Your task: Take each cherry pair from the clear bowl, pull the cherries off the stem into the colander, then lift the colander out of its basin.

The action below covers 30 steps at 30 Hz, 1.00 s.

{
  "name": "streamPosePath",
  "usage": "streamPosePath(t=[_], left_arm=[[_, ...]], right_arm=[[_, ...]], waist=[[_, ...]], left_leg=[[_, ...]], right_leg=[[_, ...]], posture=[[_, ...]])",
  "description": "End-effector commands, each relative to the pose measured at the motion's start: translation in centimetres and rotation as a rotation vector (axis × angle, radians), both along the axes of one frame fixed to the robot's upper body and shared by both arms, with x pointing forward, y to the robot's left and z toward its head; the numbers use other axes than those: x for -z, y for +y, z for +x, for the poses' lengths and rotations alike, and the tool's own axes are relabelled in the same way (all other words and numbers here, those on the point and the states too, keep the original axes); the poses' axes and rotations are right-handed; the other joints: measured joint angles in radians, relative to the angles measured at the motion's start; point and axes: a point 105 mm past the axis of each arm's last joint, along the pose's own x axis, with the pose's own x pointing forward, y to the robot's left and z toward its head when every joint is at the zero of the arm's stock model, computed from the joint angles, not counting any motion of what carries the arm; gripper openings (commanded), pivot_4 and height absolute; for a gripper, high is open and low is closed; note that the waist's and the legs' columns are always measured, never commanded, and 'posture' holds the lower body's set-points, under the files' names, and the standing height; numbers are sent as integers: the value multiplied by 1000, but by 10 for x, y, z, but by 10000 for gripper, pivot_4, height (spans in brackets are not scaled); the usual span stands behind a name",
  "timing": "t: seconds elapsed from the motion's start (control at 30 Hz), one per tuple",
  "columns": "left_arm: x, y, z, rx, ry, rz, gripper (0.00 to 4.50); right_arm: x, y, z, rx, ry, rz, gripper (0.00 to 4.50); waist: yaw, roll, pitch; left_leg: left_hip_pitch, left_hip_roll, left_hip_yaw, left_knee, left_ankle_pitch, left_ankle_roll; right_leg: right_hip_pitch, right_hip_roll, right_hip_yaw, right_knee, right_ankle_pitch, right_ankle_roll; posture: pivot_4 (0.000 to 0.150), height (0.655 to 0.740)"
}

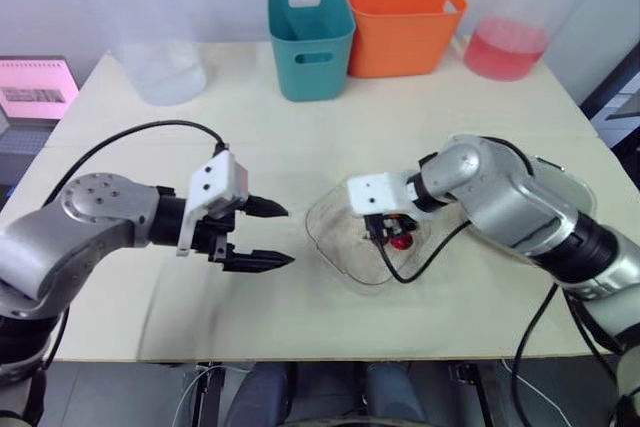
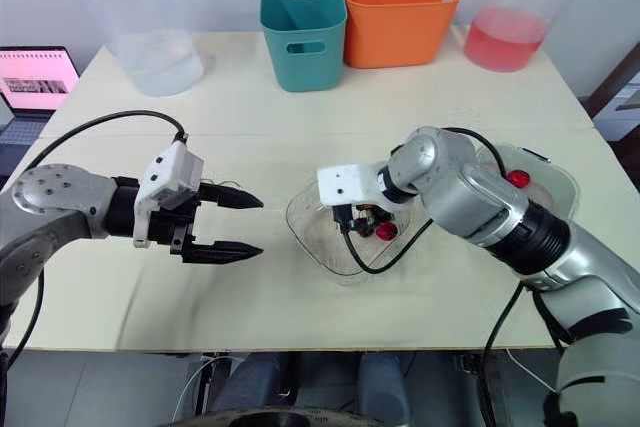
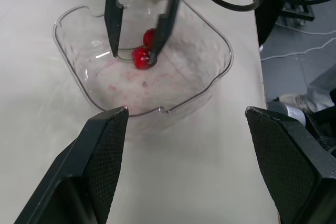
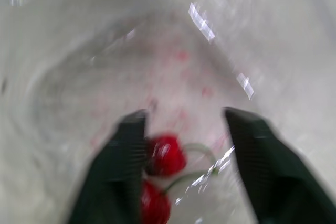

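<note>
The clear bowl (image 1: pixel 345 252) sits mid-table with a red cherry pair (image 3: pixel 140 56) on its floor. My right gripper (image 3: pixel 135 56) reaches down inside the bowl, open, its two fingers straddling the cherries (image 4: pixel 167 155), which lie against one finger (image 4: pixel 118 177). My left gripper (image 1: pixel 287 236) hovers open and holds nothing, just left of the bowl and pointing at it. Behind my right forearm at the table's right side stands the clear basin (image 2: pixel 548 187) with a colander and one red cherry (image 2: pixel 518 179) showing in it, partly hidden by the arm.
At the table's back stand a teal bin (image 1: pixel 310 37) and an orange bin (image 1: pixel 404 25). A clear tub of pink liquid (image 1: pixel 505 47) is at back right, a clear water tub (image 1: pixel 160 67) at back left. A laptop (image 1: pixel 35 87) lies off the left edge.
</note>
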Motion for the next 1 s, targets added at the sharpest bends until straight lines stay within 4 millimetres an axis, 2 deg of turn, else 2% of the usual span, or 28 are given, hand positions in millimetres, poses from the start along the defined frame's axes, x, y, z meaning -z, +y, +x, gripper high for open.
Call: streamPosePath(t=[0.03,0.3,0.57,0.67,0.77,0.8,0.83,0.93,1.0], left_arm=[[-8,-3,-2,19,-44,-11,37580],[-11,-5,0,16,-56,-30,37580],[-16,-8,0,14,-66,-63,37580],[-18,-10,1,12,-73,-79,37580],[-20,-11,2,9,-77,-94,37580],[-20,-12,2,8,-78,-96,37580],[-21,-12,2,6,-79,-97,37580],[-21,-12,2,3,-80,-99,37580],[-21,-11,3,-1,-79,-99,37580]], right_arm=[[-4,-2,-5,-49,-15,-41,37857],[8,-2,-3,-94,-10,-107,37857],[20,-5,11,-111,-40,-192,37857],[24,-6,14,-117,-41,-219,28872],[28,-6,13,-125,-28,-235,13136],[29,-6,11,-129,-22,-234,9800],[29,-5,10,-134,-16,-232,7685],[26,-2,9,-134,-19,-208,7685],[14,9,9,-132,-39,-147,7685]], waist=[[0,0,0],[6,0,0],[6,0,0],[5,0,0],[5,0,0],[5,0,0],[5,0,0],[5,0,0],[4,0,0]], left_leg=[[0,0,0,0,0,0],[0,0,0,1,0,0],[0,0,0,1,0,-1],[0,0,0,1,0,-1],[0,0,0,1,0,-1],[0,0,0,1,0,-1],[0,0,-1,1,0,-1],[0,0,-1,1,0,-1],[0,0,0,1,0,-1]], right_leg=[[0,0,0,0,0,0],[0,0,0,1,0,0],[0,0,0,1,0,0],[0,0,0,1,0,0],[0,0,0,1,0,0],[0,0,0,1,0,0],[0,0,0,1,0,0],[0,0,0,1,0,0],[0,0,0,1,0,0]], posture=[[1500,7400],[1500,7400],[1500,7400],[1500,7400],[1500,7400],[1500,7400],[1500,7400],[1500,7400],[1500,7400]])
